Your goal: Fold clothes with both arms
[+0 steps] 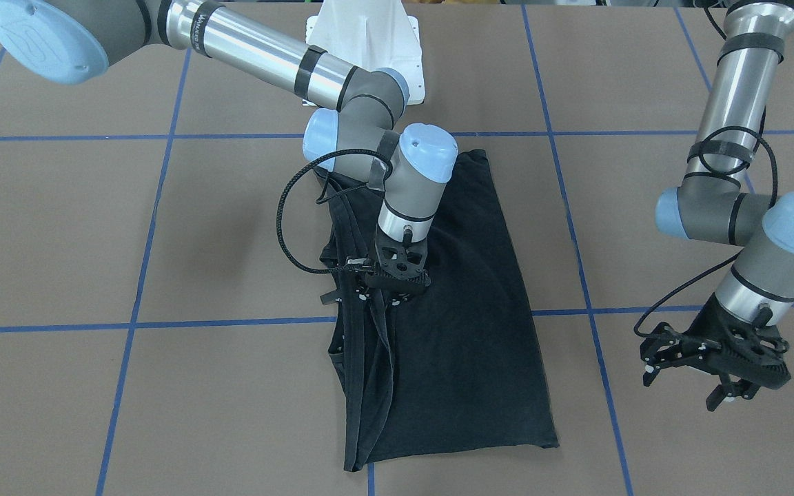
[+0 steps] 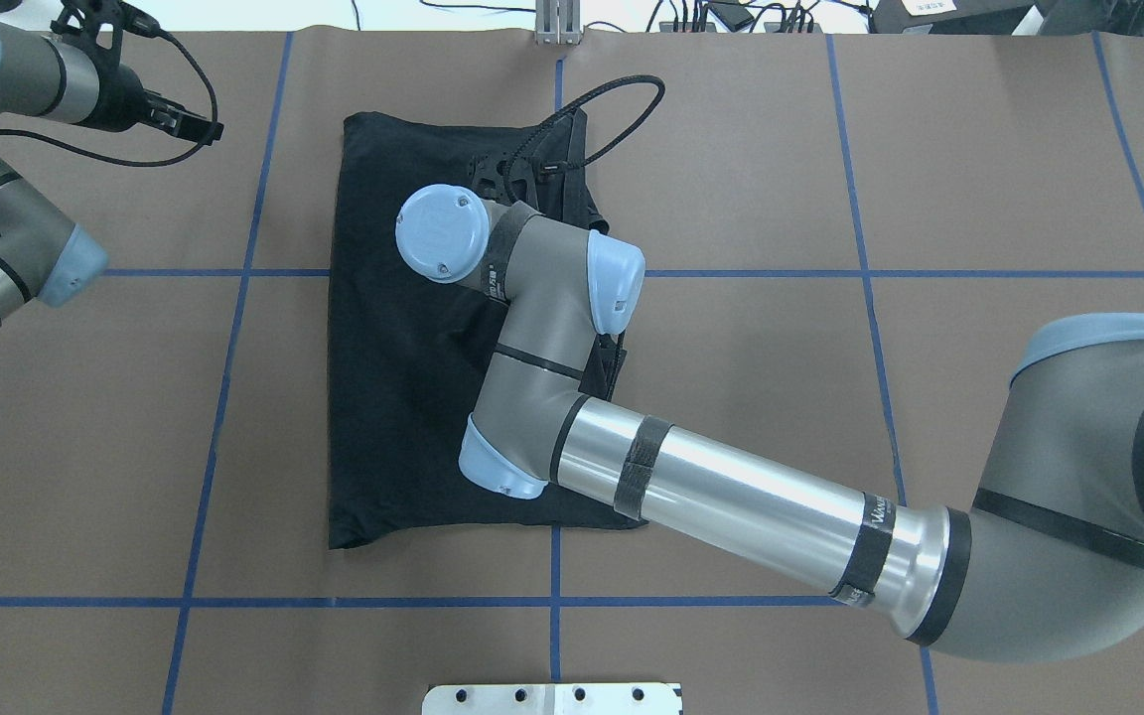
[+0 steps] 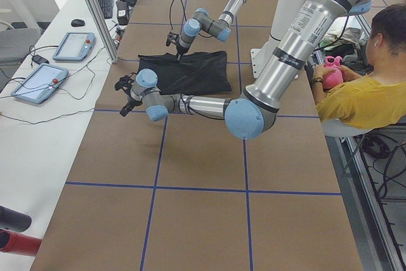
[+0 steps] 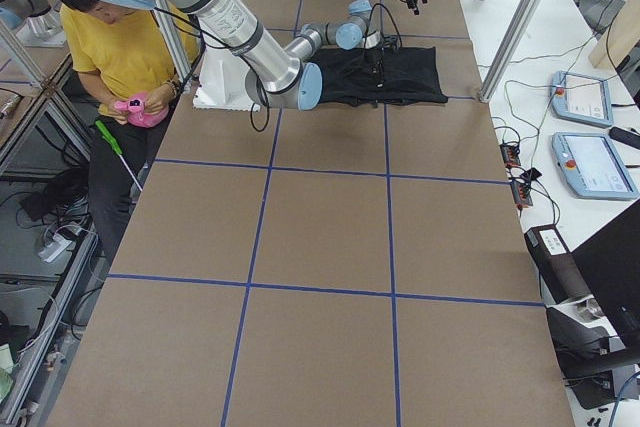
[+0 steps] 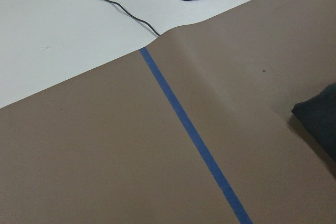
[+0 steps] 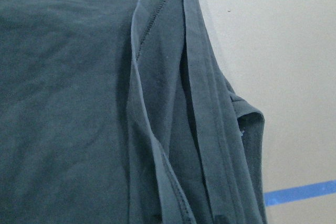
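Right arm (image 1: pixel 252 48) stretches over the shirt (image 1: pixel 466 331), its pincer (image 1: pixel 380 297) down on the bunched edge, grip impossible to tell. The left pincer (image 1: pixel 690 382) hangs spread above the worktop (image 1: pixel 59 234), well apart.

Bright, even overhead light. The right arm (image 1: pixel 252 52) casts a soft shadow on the brown desk (image 1: pixel 59 227), and glare streaks its silver tube. The black T-shirt (image 1: pixel 466 331) swallows fold detail. Focus is sharp.

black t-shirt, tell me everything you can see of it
The black T-shirt looks like soft knit cotton, lying flat on the brown paper-covered table, folded lengthwise into a long panel. Stitched hems stack in ridges along the edge on the robot's right. No print shows. The right hand sits low over those layers; whether it grips cannot be told.
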Robot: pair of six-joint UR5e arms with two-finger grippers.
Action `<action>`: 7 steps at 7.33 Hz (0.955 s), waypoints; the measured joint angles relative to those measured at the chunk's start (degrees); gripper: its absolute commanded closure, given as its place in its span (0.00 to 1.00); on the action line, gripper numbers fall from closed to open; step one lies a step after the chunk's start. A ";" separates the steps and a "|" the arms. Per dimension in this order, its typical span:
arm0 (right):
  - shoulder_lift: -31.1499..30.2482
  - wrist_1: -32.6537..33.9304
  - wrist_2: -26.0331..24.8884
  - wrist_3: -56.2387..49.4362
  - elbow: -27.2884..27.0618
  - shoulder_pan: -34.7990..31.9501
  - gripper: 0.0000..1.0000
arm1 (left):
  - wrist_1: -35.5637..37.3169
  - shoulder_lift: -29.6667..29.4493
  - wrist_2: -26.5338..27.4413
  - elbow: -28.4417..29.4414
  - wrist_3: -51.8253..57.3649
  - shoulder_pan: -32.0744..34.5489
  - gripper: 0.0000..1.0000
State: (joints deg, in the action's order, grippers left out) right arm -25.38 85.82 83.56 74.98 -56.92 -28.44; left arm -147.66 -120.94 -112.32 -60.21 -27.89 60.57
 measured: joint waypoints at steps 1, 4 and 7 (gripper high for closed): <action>0.33 0.56 0.01 -0.18 -0.13 -0.02 1.00 | 0.00 0.00 0.00 0.00 -0.04 -0.01 0.00; 0.43 0.91 0.13 -0.36 -0.59 -0.29 1.00 | -0.06 0.03 0.00 0.00 -0.13 -0.01 0.00; -4.51 1.33 0.32 -5.94 -7.27 -1.41 0.86 | -0.06 0.00 0.00 -0.05 -0.14 -0.01 0.00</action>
State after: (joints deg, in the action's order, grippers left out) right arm -29.89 87.15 83.89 69.04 -64.19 -29.85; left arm -147.72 -120.93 -112.32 -60.26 -28.04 60.55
